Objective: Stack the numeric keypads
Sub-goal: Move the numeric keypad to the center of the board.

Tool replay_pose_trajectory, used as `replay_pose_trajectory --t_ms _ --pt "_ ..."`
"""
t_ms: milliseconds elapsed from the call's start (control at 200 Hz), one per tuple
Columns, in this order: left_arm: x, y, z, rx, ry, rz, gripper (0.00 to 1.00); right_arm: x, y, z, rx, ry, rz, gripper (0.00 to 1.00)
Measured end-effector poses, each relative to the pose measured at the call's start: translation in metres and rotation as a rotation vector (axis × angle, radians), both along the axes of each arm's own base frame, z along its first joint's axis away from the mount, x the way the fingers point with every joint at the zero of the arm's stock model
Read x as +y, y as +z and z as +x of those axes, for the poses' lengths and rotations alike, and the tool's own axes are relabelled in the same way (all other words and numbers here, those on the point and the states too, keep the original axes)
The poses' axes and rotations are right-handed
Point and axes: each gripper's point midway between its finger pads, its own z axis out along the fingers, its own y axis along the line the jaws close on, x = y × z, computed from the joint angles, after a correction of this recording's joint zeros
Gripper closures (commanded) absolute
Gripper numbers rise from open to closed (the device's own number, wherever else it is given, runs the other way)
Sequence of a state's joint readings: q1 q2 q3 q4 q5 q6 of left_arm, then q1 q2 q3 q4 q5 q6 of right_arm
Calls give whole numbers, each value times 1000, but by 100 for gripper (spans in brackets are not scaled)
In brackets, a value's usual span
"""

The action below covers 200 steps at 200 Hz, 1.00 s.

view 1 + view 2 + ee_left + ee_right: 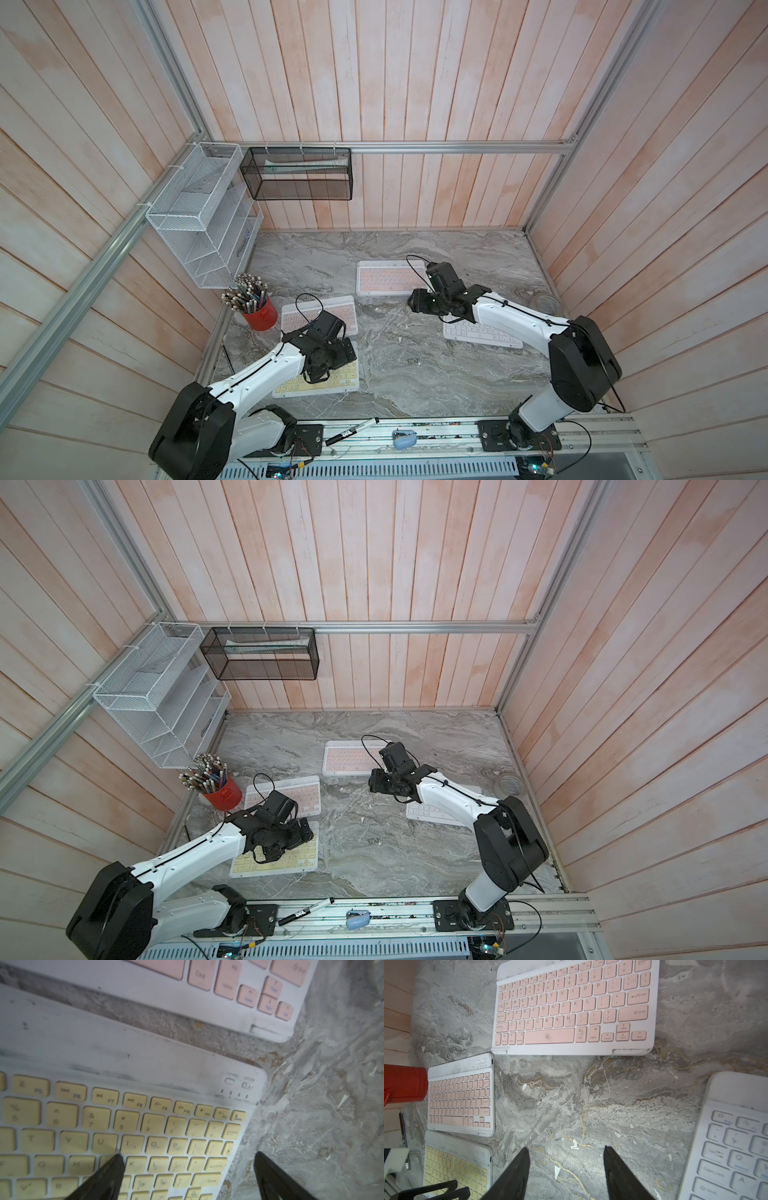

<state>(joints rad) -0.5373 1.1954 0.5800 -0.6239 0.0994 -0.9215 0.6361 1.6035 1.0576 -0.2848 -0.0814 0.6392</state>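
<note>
Marble-grey worktop (571,1095) carried four keypads, each lying flat and keys up on the stone by itself. Just beside the red cup (261,316) of pencils lay the near pink keypad (459,1095). The yellow keypad (104,1136) lay near the cup too, on the side toward the arm bases, with a narrow strip of bare stone between it and the near pink keypad. The far pink keypad (571,1005) sat farther from the cup, toward the back wall. The white keypad (737,1147) lay well apart from the cup, across the worktop and partly under the right arm.

The left pincer (188,1155) stood released with its jaws wide — one finger (108,1178) over the yellow keys, the other past that keypad's short edge, on the side away from the cup, above bare stone. Whether the finger touched the keys could not be told. The right pincer (566,1148) was well away from the cup, over bare worktop between the far pink keypad and the white keypad — its jaws part spread, with nothing between them.

A white wire rack (199,216) hung on the side wall above the cup.
</note>
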Motion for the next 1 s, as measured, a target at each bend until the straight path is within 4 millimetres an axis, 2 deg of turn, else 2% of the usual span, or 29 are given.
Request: replay_pose_trajectory --t_ms 165,375,495,785,895,1000 --pt "-9 1 2 -20 -13 -23 3 1 -4 -3 13 9 1 41" --pt "-33 2 3 -43 -88 -42 3 3 -6 -5 20 15 3 42" --pt "-56 3 7 -44 -150 -56 3 3 -7 -5 22 18 6 42" --pt "-127 8 14 -73 -354 -143 3 0 -16 -10 37 18 -6 41" --pt "-141 9 16 -76 -401 -159 2 -3 -20 -12 46 15 -9 41" --pt "-145 11 19 -86 -415 -153 0 -9 -24 -11 59 -3 -9 41"
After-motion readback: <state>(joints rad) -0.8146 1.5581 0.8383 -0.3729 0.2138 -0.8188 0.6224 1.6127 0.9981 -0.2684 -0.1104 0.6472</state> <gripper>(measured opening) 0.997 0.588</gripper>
